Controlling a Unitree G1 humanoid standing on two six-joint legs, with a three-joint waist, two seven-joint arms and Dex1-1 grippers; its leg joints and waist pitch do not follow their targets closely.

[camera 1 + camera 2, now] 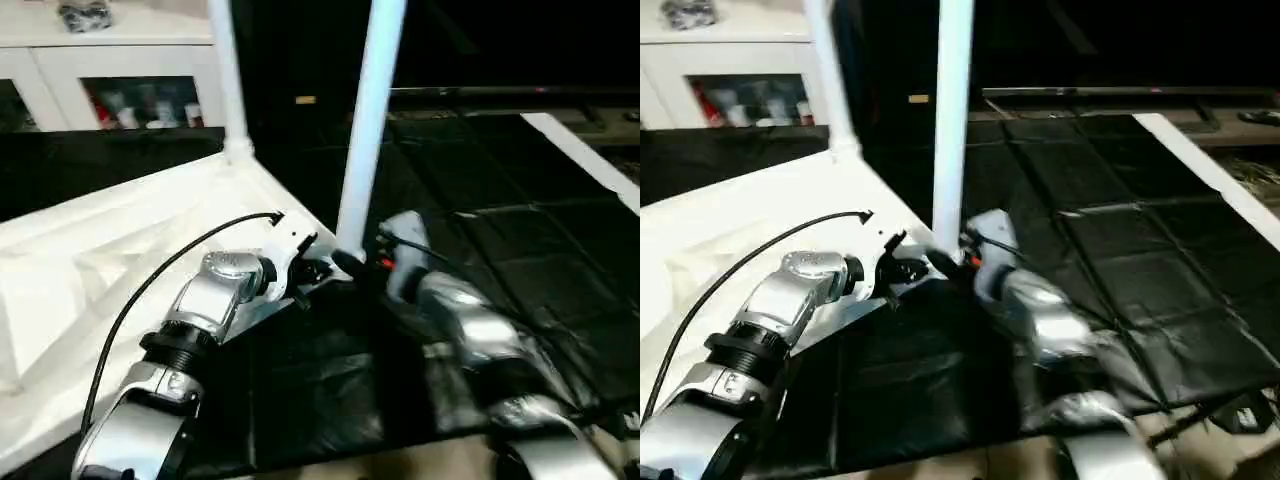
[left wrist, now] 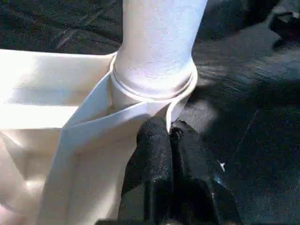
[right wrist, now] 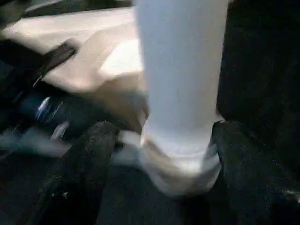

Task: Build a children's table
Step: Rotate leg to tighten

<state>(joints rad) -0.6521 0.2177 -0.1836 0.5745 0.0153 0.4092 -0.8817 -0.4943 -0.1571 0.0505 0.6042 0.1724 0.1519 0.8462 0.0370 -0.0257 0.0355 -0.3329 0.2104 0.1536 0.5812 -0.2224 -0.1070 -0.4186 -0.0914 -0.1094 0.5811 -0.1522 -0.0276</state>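
The white table top [image 1: 100, 260] lies upside down on the black mat, ribbed underside up. One white leg [image 1: 368, 120] stands upright in the near corner socket [image 2: 152, 89]. A second leg [image 1: 228, 80] stands in the far corner. My left gripper [image 2: 169, 136] is shut on the top's thin rim just beside that near socket, and it also shows at the rim from above [image 1: 305, 262]. My right gripper [image 1: 352, 265] sits at the near leg's base. Its black fingers [image 3: 89, 150] stand apart on either side of the leg's collar [image 3: 180, 159], open.
A white cabinet with glass doors [image 1: 120, 70] stands at the back left. A long white piece [image 1: 580, 150] lies slanted on the black floor mat [image 1: 500, 230] at the right. A black cable [image 1: 150, 290] loops over my left forearm.
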